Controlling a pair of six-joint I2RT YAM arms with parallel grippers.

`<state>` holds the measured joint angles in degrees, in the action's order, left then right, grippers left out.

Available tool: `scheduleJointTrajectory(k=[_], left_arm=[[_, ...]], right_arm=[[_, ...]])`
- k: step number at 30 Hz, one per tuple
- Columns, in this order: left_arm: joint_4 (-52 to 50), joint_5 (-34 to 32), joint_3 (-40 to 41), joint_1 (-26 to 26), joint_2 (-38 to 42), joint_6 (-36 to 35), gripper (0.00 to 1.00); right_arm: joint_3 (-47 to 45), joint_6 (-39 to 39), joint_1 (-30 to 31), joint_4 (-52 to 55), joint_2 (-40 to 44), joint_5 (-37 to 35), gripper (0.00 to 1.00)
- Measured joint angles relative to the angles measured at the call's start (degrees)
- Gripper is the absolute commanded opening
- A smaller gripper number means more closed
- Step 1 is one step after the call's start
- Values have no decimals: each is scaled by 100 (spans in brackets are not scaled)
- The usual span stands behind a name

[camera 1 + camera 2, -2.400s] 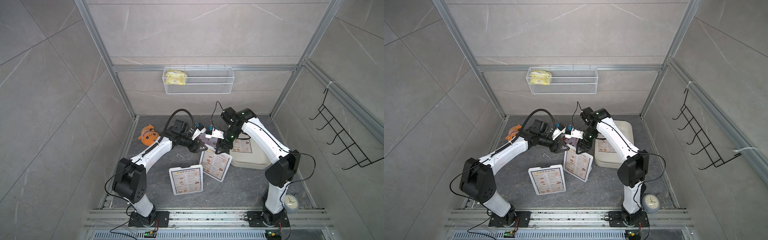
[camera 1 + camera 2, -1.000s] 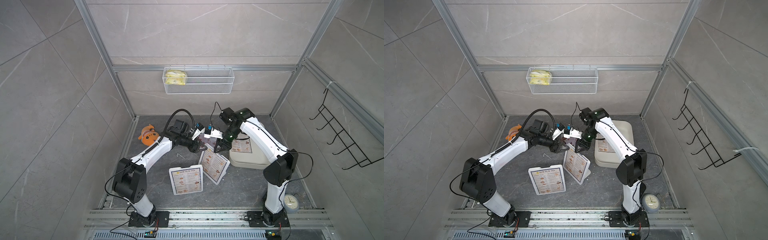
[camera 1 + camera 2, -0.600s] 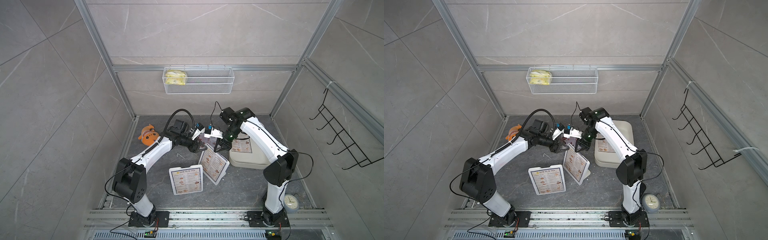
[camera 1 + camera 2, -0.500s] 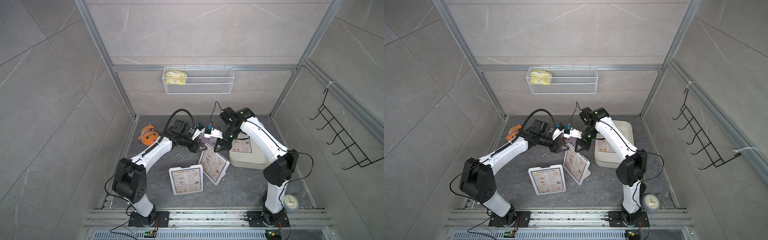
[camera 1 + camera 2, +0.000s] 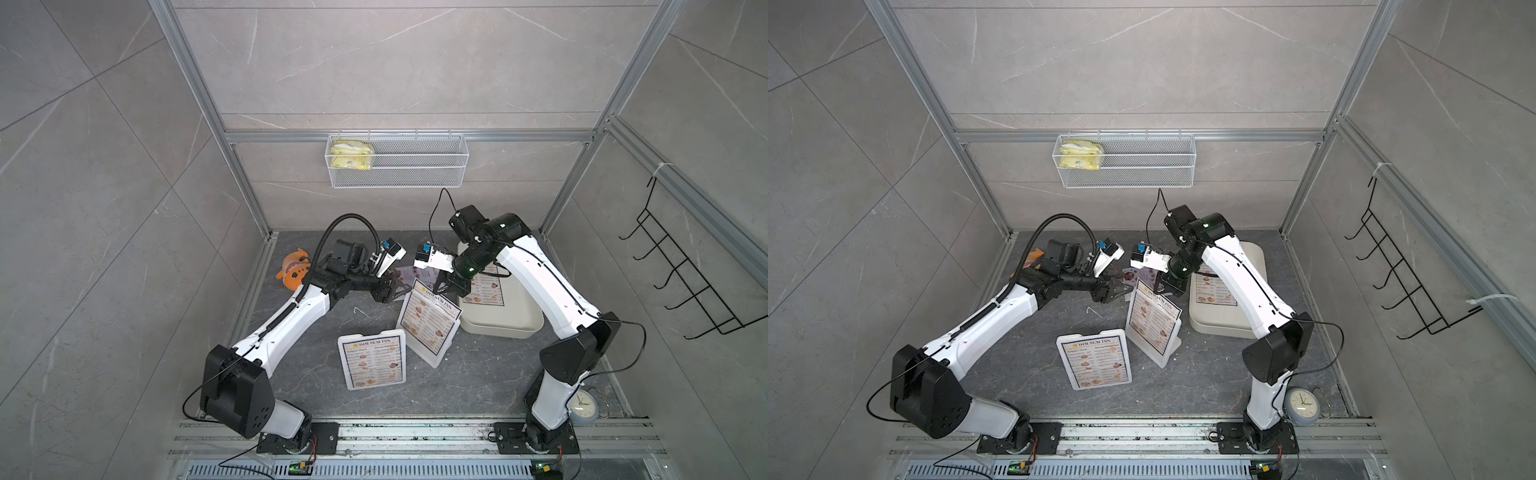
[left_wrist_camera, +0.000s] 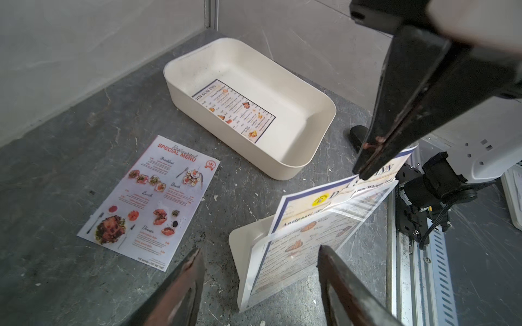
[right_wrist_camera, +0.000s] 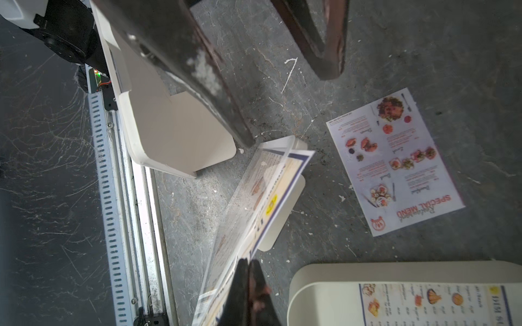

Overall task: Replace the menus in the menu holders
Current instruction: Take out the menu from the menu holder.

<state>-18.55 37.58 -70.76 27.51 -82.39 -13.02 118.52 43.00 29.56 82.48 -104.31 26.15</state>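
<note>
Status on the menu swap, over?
Right gripper shut on Dim Sum menu, top edge; sheet partly out of tilted holder. Left gripper open beside holder. Special menu flat on floor. Nothing blocking.

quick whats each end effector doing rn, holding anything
Left end effector: open, holding nothing.
Right end effector: closed on the top edge of the DIM SUM INN menu in its menu holder.

Top views: high, distant, downward, whole scene. Wrist views: close, sharing tray.
</note>
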Motion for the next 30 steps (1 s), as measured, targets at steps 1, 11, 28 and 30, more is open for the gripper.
scheduleJointTrajectory(k=[1,11,28,30], left_arm=[[44,-20,15,0,33,9,66],[483,-793,232,0,111,197,67],[1143,-2339,581,-2,542,800,67],[1145,-2544,640,-2,568,896,67]], right_arm=[[0,-2,2,-37,57,-48,0],[162,-219,7,-612,562,-918,0],[-267,-1631,33,-2682,1606,-3646,0],[-535,-1878,33,-3034,1582,-3982,0]])
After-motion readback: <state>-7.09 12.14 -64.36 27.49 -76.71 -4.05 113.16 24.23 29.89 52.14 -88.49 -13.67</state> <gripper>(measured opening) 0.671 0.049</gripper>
